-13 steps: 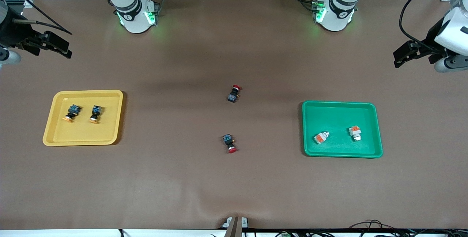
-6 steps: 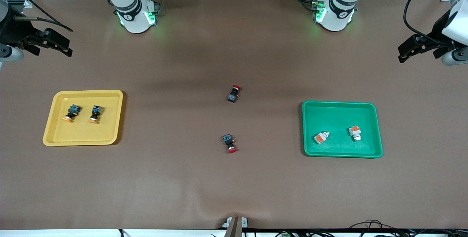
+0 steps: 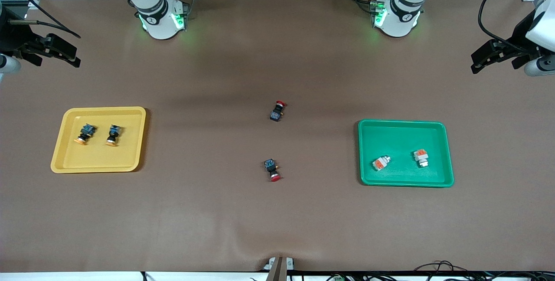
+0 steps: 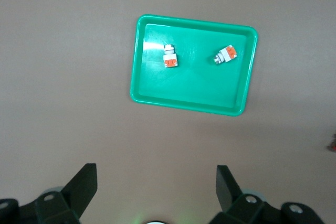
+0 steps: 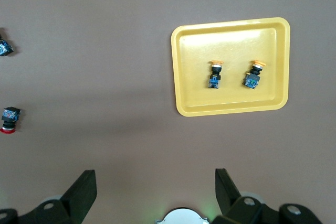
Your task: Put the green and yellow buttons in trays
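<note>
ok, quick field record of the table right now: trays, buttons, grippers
yellow tray: holds two yellow-capped buttons, side by side
green tray: holds two white-bodied buttons, apart
red-capped buttons: on the table mid-way between trays, in no tray
left gripper: open, empty, over the table edge at its own end
right gripper: open, empty, over its own end
task state: four of six buttons in trays
</note>
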`<action>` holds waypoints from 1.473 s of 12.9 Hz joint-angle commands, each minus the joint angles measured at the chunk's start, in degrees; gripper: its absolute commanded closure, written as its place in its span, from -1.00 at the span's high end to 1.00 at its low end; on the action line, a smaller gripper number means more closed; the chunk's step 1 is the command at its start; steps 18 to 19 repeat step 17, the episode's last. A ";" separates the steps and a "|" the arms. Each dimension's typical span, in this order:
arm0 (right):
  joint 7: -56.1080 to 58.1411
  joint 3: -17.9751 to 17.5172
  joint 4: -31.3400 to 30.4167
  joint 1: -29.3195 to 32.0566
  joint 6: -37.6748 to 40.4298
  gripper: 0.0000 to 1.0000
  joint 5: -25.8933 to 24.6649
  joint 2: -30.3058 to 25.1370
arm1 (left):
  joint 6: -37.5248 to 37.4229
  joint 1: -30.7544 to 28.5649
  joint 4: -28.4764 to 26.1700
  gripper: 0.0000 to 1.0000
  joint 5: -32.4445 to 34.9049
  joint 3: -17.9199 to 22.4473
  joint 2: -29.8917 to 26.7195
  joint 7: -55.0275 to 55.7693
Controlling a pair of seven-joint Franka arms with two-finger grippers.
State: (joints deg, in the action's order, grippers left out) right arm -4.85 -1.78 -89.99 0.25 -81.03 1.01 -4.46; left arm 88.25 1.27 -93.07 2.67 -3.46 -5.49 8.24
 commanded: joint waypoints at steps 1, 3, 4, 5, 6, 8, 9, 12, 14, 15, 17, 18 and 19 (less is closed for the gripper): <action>0.63 0.64 -1.42 -0.78 -0.71 1.00 0.22 -1.25 | -0.71 -0.91 3.24 1.00 -0.83 0.12 1.10 -3.32; 0.63 0.64 -1.42 -0.78 -0.80 1.00 0.22 -1.25 | -1.41 -1.18 3.78 1.00 -0.21 0.12 1.71 -3.50; 0.63 0.64 -1.42 -0.78 -0.80 1.00 0.22 -1.25 | -1.94 -1.18 3.78 1.00 -0.21 0.12 1.72 -3.76; 0.63 0.64 -1.42 -0.78 -0.80 1.00 0.22 -1.25 | -2.81 -1.27 3.69 1.00 -0.82 0.03 1.63 -4.28; 0.63 0.64 -1.42 -0.78 -0.80 1.00 0.22 -1.25 | -3.34 -1.35 3.60 1.00 -1.44 0.03 1.37 -4.29; 0.63 0.64 -1.42 -0.78 -0.71 1.00 0.22 -1.25 | -3.35 -1.44 3.86 1.00 -2.32 0.03 1.36 -4.29; 0.63 0.64 -1.42 -0.78 -0.71 1.00 0.22 -1.25 | -3.44 -1.53 3.87 1.00 -2.32 0.03 1.36 -4.20; 0.63 0.64 -1.42 -0.95 -0.62 1.00 0.22 -1.25 | -4.14 -1.18 3.87 1.00 -2.41 -0.15 1.45 -4.02; 0.54 0.64 -1.42 -1.04 -0.62 1.00 0.22 -1.25 | -4.32 -1.09 3.87 1.00 -2.32 -0.24 1.45 -4.02; 0.46 0.64 -1.42 -1.04 -0.53 1.00 0.31 -1.25 | -4.40 -1.18 3.87 1.00 -2.41 -0.32 1.45 -4.11; 0.46 0.64 -1.42 -1.04 -0.45 1.00 0.31 -1.25 | -5.19 -1.00 3.87 1.00 -2.41 -0.41 1.45 -4.02; 0.46 0.64 -1.42 -1.04 -0.45 1.00 0.31 -1.25 | -5.19 -1.00 3.87 1.00 -2.41 -0.41 1.45 -4.02; 0.46 0.64 -1.42 -1.04 -0.45 1.00 0.31 -1.25 | -5.19 -1.00 3.87 1.00 -2.41 -0.41 1.45 -4.02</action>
